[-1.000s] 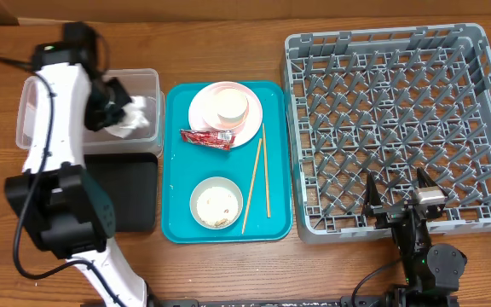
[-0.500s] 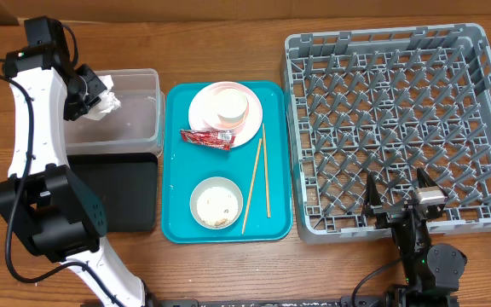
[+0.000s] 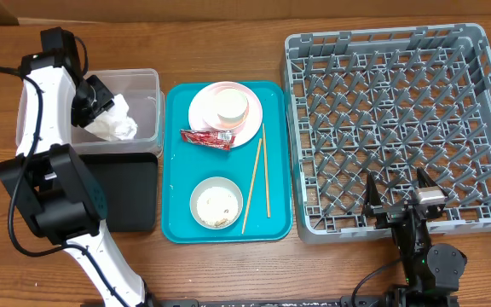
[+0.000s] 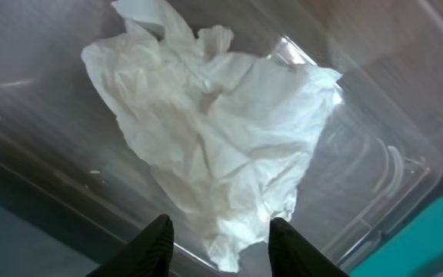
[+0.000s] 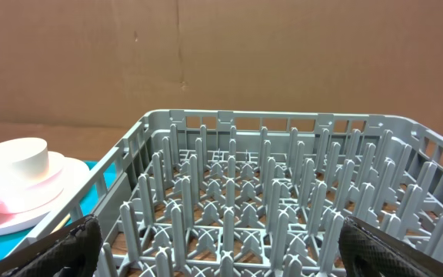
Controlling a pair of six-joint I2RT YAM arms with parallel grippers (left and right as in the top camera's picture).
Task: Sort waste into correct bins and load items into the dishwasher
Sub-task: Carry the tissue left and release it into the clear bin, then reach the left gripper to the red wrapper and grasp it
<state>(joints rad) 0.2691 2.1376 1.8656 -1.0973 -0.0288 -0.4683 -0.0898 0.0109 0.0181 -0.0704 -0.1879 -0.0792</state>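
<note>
The crumpled white napkin [image 3: 116, 126] [image 4: 214, 131] lies inside the clear tub [image 3: 147, 78] [image 4: 375, 177]. My left gripper [image 3: 95, 95] [image 4: 218, 246] hangs just above it, open, with only the napkin's lower tip between the black fingers and touching neither. On the teal tray [image 3: 177, 226] are a pink plate [image 3: 250, 124] carrying a white bowl [image 3: 227, 105], the red-and-white sauce packet [image 3: 207, 136], the chopsticks [image 3: 258, 175] and a second bowl [image 3: 216, 203] holding rice grains. My right gripper [image 3: 396, 200] [image 5: 221, 246] stands open and empty over the near edge of the grey dish rack [image 3: 399, 128] [image 5: 268, 192].
The black tray [image 3: 130, 192] lies just in front of the clear tub, beside the teal tray's left side. A cardboard wall [image 5: 221, 54] rises behind the table. My left arm's white links [image 3: 45, 102] run along the tub's left side.
My left gripper has opened and let go of the napkin, which now rests in the clear tub. The left arm shifted over the tub. The right arm has not moved.
</note>
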